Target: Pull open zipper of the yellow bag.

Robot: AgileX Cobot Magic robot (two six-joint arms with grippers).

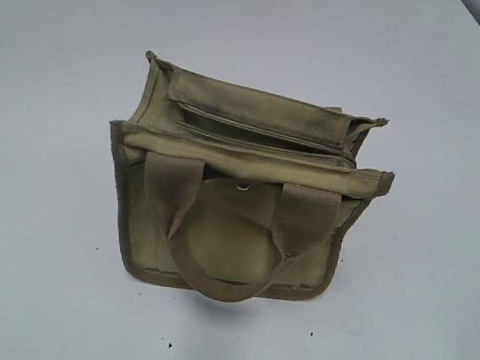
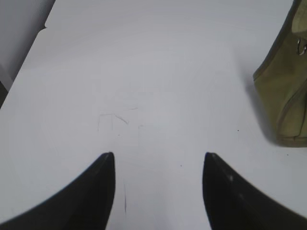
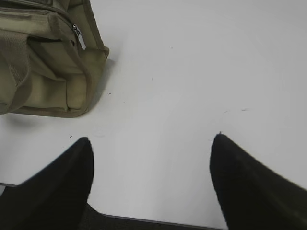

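Table (image 1: pixel 33 296), white, matte; we record faint pencil-like scratches on it in the left wrist view.

Left gripper (image 2: pixel 158 158): we see two dark fingertips (image 2: pixel 103 182) spread apart over bare table, released, nothing between them. The yellow bag (image 2: pixel 283 91) sits at their two o'clock, well apart, only one corner in that view.

Yellow bag, exterior view (image 1: pixel 239 188): upright at the middle of the table, olive-khaki canvas, darker bound edges. We note one webbing handle (image 1: pixel 300 216) drooping over the near face and a small metal snap stud (image 1: pixel 244 185) between its two ends. The zipper (image 1: pixel 262 131) runs along the top, from nine o'clock toward three o'clock; its pull tab (image 3: pixel 79 37), silver, hangs at the bag's end in the right wrist view.

Right gripper (image 3: pixel 152 143): fingertips (image 3: pixel 240 172) wide apart, released, holding nothing. The bag lies at their ten o'clock, apart from them.
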